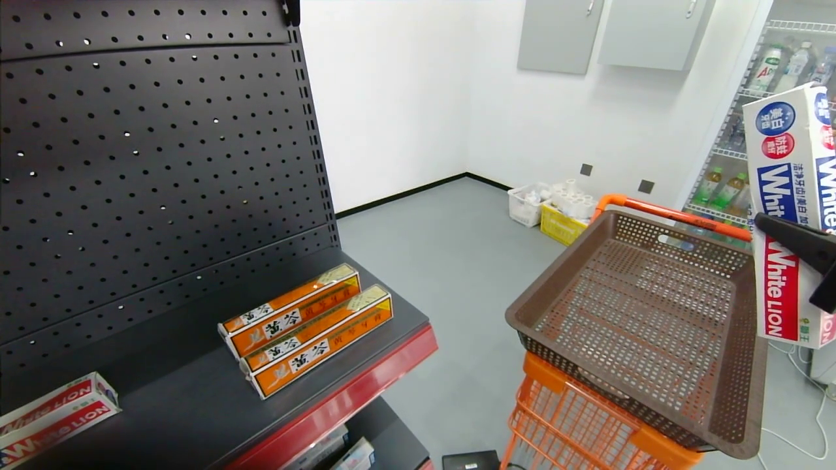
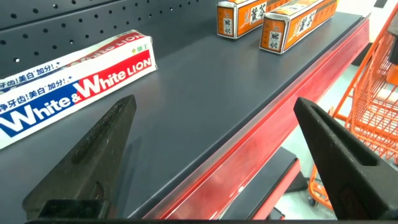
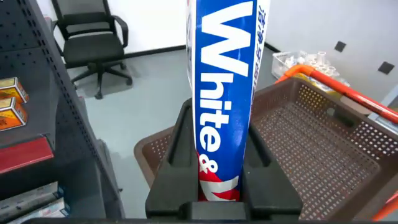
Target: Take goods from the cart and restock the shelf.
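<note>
Toothpaste box [image 1: 791,215] at the head view's right edge, beside the cart basket [image 1: 744,365].
We see our right gripper [image 3: 219,124] clamped on it; our left gripper [image 2: 214,109] hangs spread apart over the shelf [image 2: 217,74].

white-blue-red toothpaste box [image 1: 782,163], brown perforated basket [image 1: 643,307], orange cart [image 1: 565,427]

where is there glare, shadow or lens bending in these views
Left wrist view: sheen along the red shelf edge, soft shadow beside the left tool. Head view: wide lens bows seams on the pegboard. Right wrist view: toothpaste box evenly lit.
</note>
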